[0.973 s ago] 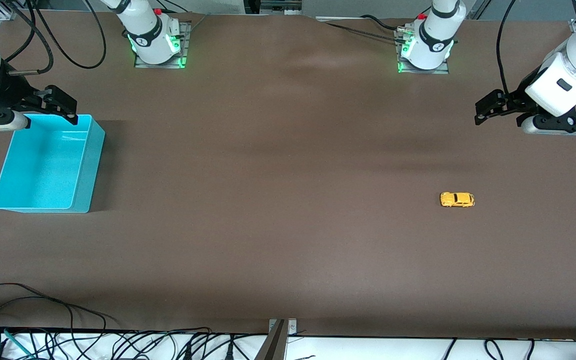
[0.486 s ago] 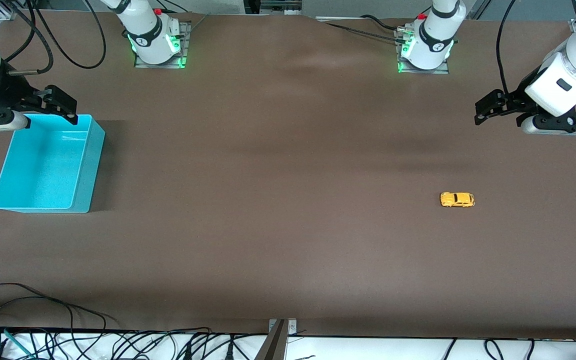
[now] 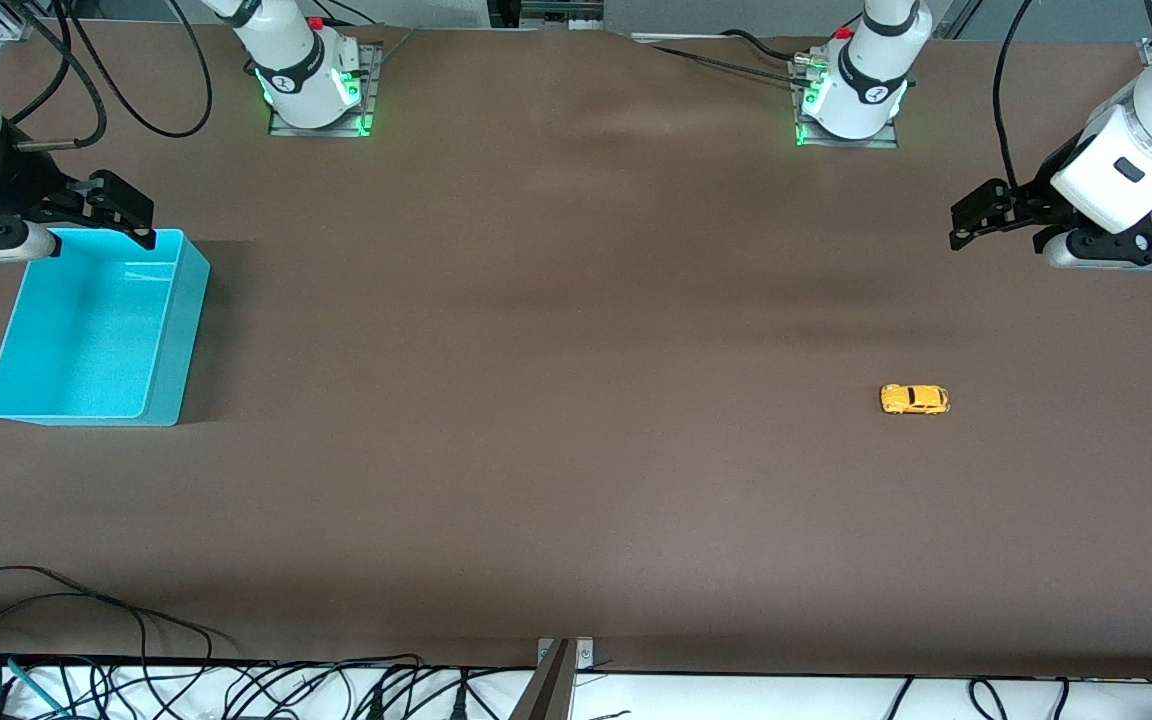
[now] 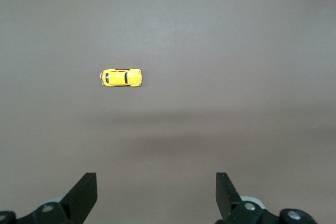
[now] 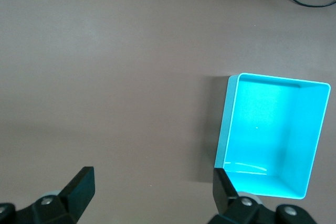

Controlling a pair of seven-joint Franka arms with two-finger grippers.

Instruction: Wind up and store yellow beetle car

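Observation:
The yellow beetle car (image 3: 914, 399) stands alone on the brown table toward the left arm's end; in the left wrist view the car (image 4: 121, 77) lies well ahead of the fingers. My left gripper (image 3: 966, 225) hangs open over bare table, apart from the car, and its gap (image 4: 156, 179) holds nothing. My right gripper (image 3: 136, 215) hangs open at the right arm's end, over the edge of the turquoise bin (image 3: 186, 330). In the right wrist view that gripper (image 5: 152, 174) is empty, with one finger by the bin's corner.
The turquoise bin (image 5: 226, 124) has nothing in it. Brown table stretches between the bin and the car. Both arm bases (image 3: 311, 85) (image 3: 851, 95) stand along the table's edge farthest from the front camera. Loose cables (image 3: 86, 620) lie at the edge nearest it.

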